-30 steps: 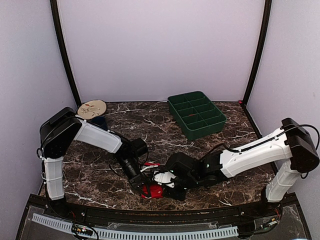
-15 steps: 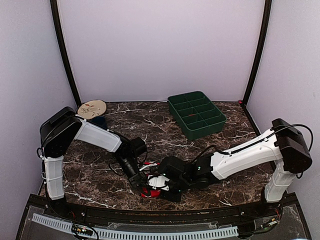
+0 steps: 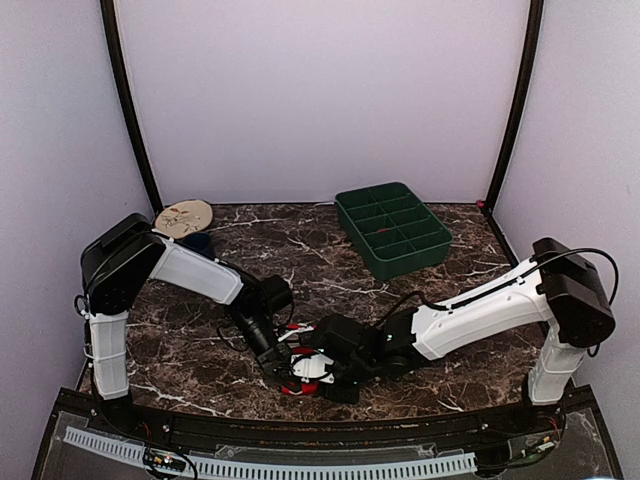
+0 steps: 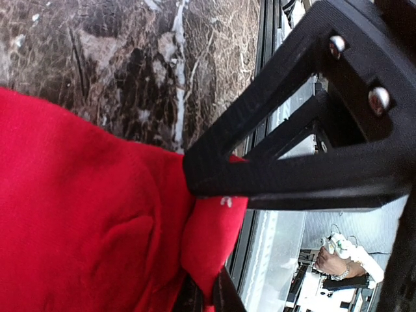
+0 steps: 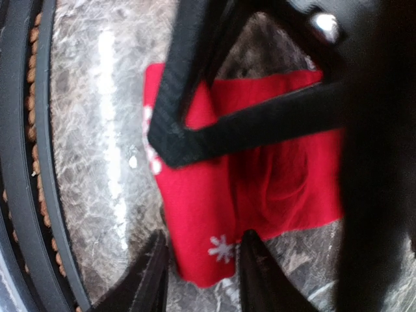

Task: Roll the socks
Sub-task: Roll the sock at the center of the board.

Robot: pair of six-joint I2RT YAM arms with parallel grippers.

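Observation:
A red sock [image 3: 300,386] lies bunched on the marble table near the front edge, mostly hidden under both grippers. In the left wrist view the red sock [image 4: 84,214] fills the left side, and my left gripper [image 4: 209,292] is shut on a fold of it at the bottom edge. In the right wrist view a red sock [image 5: 260,169] with white snowflakes is folded over at its end. My right gripper [image 5: 205,276] is open, its fingers [image 5: 151,276] straddling the sock's near end. I cannot tell one sock from the other. In the top view the left gripper [image 3: 283,368] and right gripper [image 3: 312,368] meet over it.
A green compartment tray [image 3: 392,230] stands at the back right. A round tan plate [image 3: 183,217] and a dark blue object [image 3: 199,243] sit at the back left. The table's front rail [image 3: 300,425] runs just below the sock.
My right arm has moved left and down over the sock, hiding most of it in the top view. The left arm has stayed in place.

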